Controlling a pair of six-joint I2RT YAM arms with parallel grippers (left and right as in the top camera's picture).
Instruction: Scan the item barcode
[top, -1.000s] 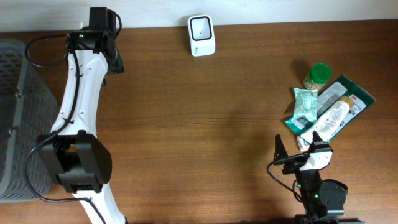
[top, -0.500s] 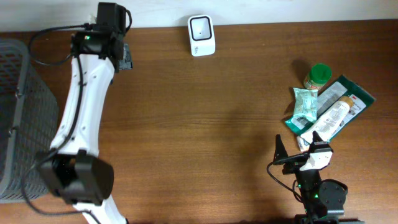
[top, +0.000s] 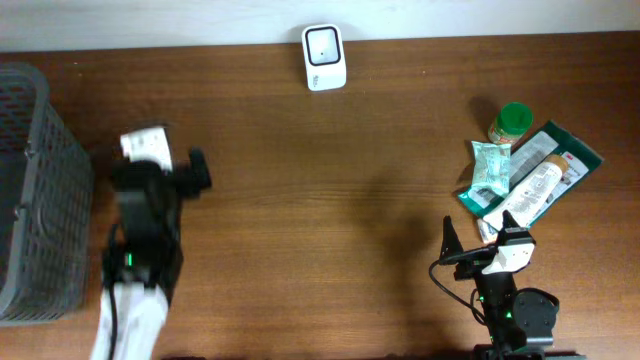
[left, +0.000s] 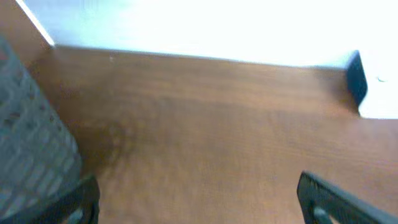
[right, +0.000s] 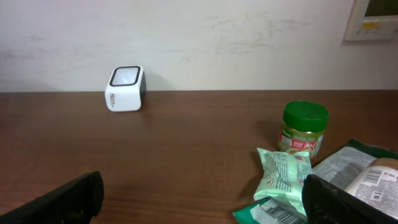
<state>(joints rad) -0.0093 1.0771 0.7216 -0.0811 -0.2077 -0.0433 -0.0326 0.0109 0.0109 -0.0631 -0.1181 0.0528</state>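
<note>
On the counter's (top: 300, 220) right side you have the item pile: a green-lidded jar (top: 511, 123), a pale green pouch (top: 490, 165), a white tube (top: 530, 192) and a dark green packet (top: 565, 150), all overlapping or touching. From the right wrist view, printed barcodes face up on the tube and on the packet's near corner. The white scanner (top: 324, 57) sits at the back edge, mid-counter, well apart from the pile. Your right claw (top: 482, 245) is wide open and empty, just in front of the pile. Your left claw (left: 199, 205) is also wide open, holding nothing, beside the grey basket (top: 40, 190). Versus a second ago, the left arm has pulled back from the far back-left corner toward the front; right arm and items are unchanged.
</note>
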